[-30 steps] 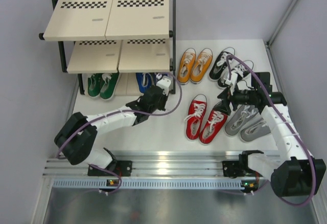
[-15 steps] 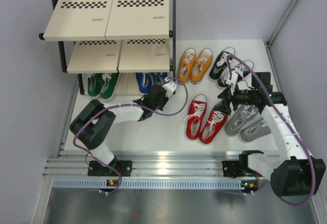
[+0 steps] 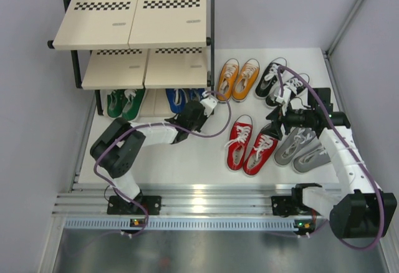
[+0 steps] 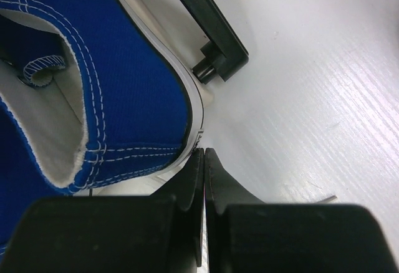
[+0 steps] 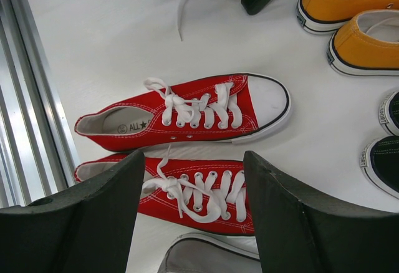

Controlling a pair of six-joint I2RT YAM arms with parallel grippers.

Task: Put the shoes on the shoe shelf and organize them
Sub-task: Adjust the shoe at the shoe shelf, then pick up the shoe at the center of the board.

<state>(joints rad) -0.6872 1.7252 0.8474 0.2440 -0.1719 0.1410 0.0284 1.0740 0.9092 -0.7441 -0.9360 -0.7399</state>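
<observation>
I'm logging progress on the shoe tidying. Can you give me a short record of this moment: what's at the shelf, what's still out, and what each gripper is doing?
shelf: three tiers, far left of table
bottom tier: green pair, blue pair
still on table: orange pair, black pair, red pair, grey pair
left gripper: shut, tips at a blue shoe's heel
right gripper: open, above red pair, holding nothing

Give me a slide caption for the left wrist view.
Shut left gripper at the heel of a blue shoe, beside the shelf's black foot.
</observation>
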